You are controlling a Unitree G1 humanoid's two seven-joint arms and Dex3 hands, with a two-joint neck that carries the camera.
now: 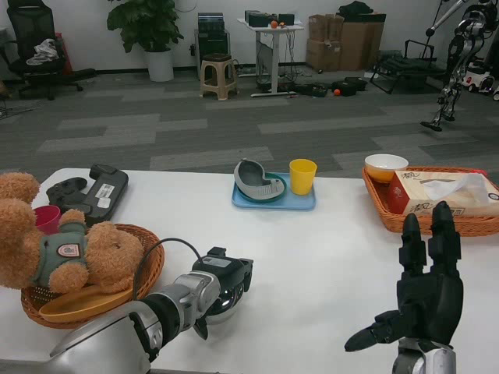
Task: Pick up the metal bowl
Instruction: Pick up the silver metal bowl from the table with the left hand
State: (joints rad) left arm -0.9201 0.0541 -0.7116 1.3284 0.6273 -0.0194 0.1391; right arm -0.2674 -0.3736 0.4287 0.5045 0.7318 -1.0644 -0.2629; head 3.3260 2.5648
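Item: small shiny round metal bowl (226, 305), standing on the white surface (312, 249) just right of the round woven wicker basket (148, 269), which we take as our landmark throughout. Only a sliver of its rim and wall shows.

Left hand (222, 282): silver-and-black, two-jawed, directly over the bowl and right of the basket, jaws down around it. We judge it to be gripping the bowl, though the contact itself is hidden beneath the gripper. We cannot tell whether the bowl has left the surface.

Right hand (425, 300): far right of the basket, well apart from the bowl, fingers spread upright, holding nothing.

Relation governing the next move: the left hand is the nearer, the bowl lying straight below it; being round, the bowl offers no long axis.

In the basket: brown plush teddy bear (54, 245), partly cropped.
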